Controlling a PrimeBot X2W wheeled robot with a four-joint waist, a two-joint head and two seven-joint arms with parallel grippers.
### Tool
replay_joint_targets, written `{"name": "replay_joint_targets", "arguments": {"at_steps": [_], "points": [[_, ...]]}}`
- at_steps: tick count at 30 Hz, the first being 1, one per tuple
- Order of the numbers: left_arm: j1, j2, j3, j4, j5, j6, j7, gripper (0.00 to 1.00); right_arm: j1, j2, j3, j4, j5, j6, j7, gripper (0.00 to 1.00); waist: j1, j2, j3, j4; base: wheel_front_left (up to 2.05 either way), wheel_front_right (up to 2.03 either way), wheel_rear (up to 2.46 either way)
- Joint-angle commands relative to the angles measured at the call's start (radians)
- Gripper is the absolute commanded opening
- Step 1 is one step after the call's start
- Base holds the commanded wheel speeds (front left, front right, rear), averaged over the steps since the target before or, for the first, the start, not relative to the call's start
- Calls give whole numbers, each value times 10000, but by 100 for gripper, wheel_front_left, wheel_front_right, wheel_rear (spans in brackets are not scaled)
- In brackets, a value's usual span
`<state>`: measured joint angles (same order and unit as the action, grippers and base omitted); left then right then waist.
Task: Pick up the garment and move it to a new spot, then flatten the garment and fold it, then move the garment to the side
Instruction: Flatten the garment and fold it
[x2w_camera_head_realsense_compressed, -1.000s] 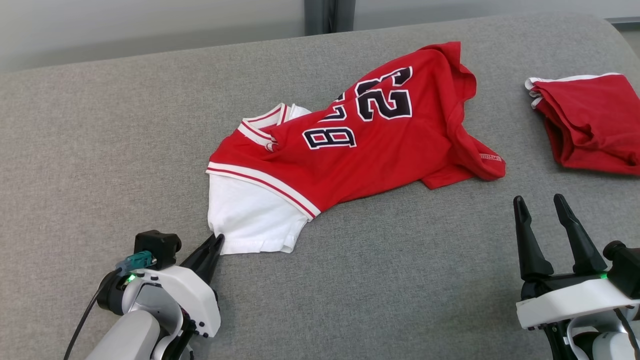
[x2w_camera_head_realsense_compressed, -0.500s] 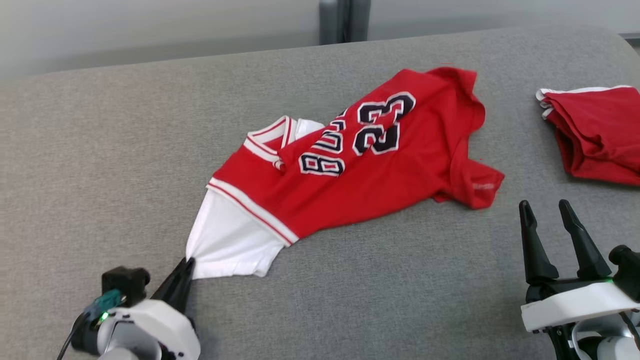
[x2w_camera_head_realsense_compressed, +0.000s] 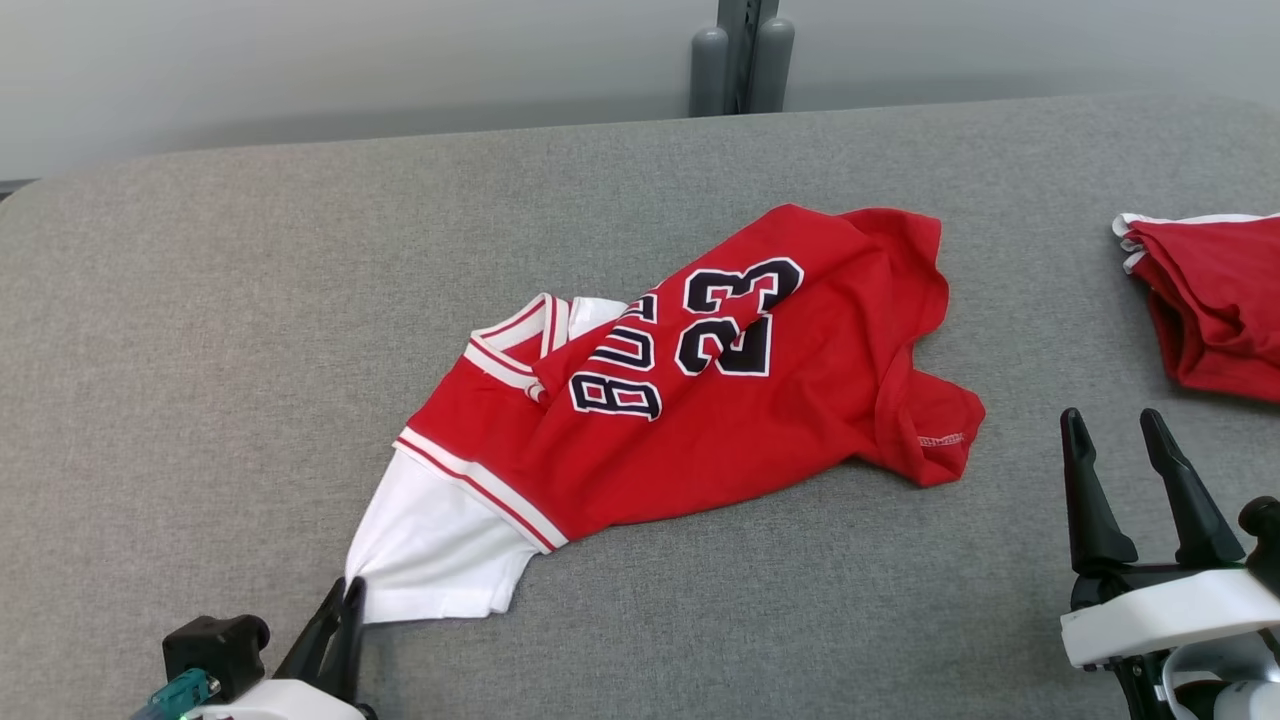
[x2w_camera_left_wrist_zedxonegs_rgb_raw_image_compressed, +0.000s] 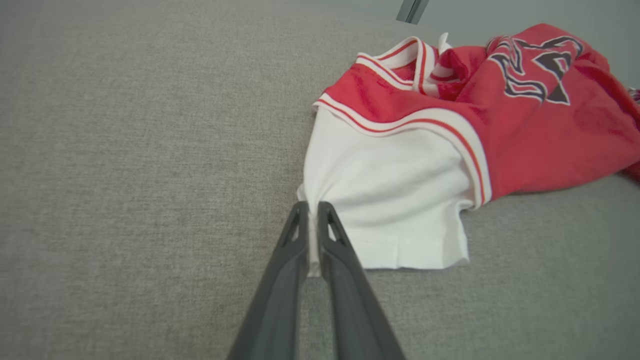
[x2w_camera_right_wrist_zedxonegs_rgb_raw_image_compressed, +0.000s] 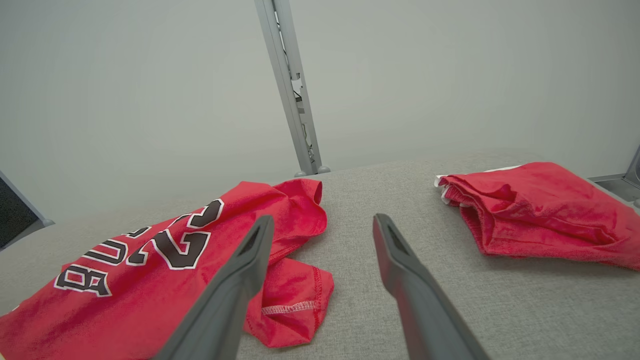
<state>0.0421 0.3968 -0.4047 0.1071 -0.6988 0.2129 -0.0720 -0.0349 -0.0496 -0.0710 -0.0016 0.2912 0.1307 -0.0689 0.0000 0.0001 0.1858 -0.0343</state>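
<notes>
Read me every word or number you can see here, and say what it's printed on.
"23": black, white-edged numerals on the crumpled red fabric jersey with a white sleeve.
"BU": start of a word beside the number; later letters are creased and unreadable.
Too small to read: the pale hem marking.

The left end effector sits low, fingers squeezed tight on the white jersey sleeve. The right end effector points ahead, fingers spread apart.

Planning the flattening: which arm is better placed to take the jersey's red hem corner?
Probably right: the right gripper is open near that corner; the left gripper holds the white sleeve.
</notes>
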Motion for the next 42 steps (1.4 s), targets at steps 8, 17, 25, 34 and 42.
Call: {"name": "replay_joint_targets", "arguments": {"at_steps": [8, 17, 25, 34, 42], "points": [[-344, -213, 470, -931, 659, 434, -1499, 100, 125, -33, 46, -317, -527, 1, 177, 100, 0, -1, -427, -117, 0, 0, 0], [-315, 90, 980, -1698, 1823, 1114, -1860, 100, 477, -35, 318, -484, -941, 1, 605, 100, 0, -1, -1023, -160, 0, 0, 0], [433, 469, 1126, -1842, 1865, 1425, -1718, 100, 692, -33, 452, -464, -1032, 1, 820, 100, 0, -1, -1339, -172, 0, 0, 0], [518, 516, 1129, -2014, 1767, 1471, -1599, 100, 701, -35, 439, -439, -947, 1, 855, 100, 0, -1, -1291, -99, 0, 0, 0], [348, 490, 1029, -1982, 1740, 1430, -1554, 100, 633, -132, 719, -114, -871, 1, 1167, 100, 0, -1, -1225, 75, 0, 0, 0]]}}
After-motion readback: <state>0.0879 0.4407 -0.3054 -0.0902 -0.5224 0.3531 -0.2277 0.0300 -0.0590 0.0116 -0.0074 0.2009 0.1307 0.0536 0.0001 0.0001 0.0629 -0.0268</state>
